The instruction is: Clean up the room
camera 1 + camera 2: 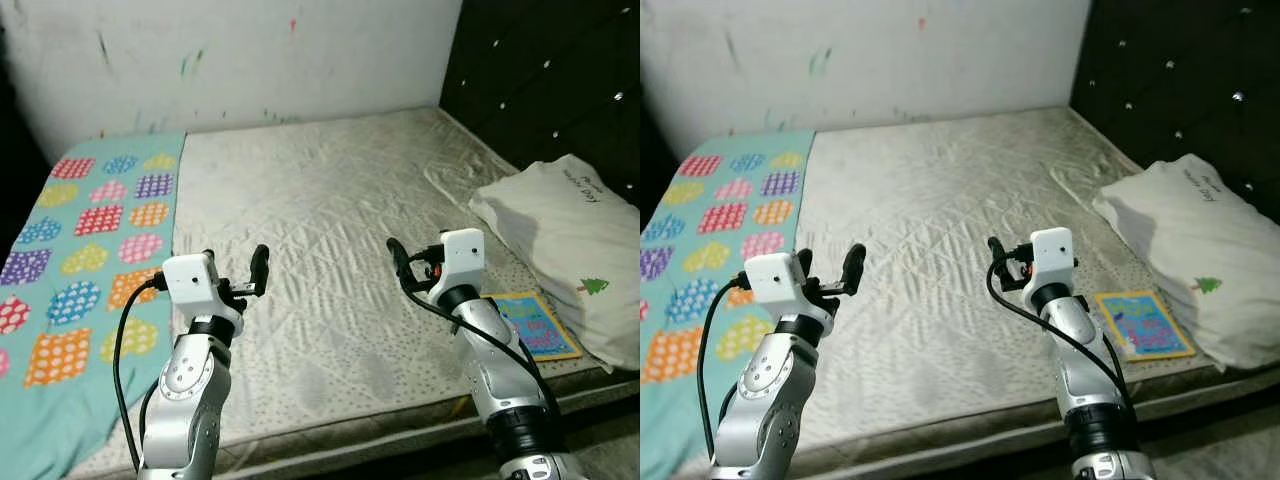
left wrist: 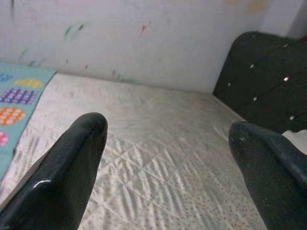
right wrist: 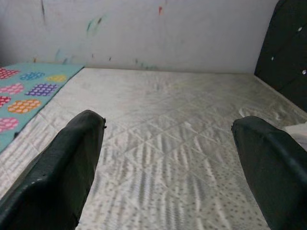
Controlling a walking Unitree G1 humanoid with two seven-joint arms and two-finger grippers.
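A bare quilted mattress (image 1: 330, 190) lies before me. A teal blanket (image 1: 85, 240) with coloured hearts covers its left side. On the right a white pillow (image 1: 570, 235) rests against the headboard, and a colourful picture book (image 1: 534, 324) lies flat beside it near the front edge. My left gripper (image 1: 238, 274) hovers open above the front of the mattress, right of the blanket, holding nothing. My right gripper (image 1: 414, 262) hangs open at the same height, left of the book, also holding nothing. Both wrist views look between wide-apart fingers (image 2: 67, 163) (image 3: 62, 163) over the mattress toward the wall.
A black tufted headboard (image 1: 560, 70) stands along the right side. A white wall (image 1: 230, 50) with paint marks closes the far side. The mattress's front edge (image 1: 350, 435) runs just below my arms, with dark floor at the lower right.
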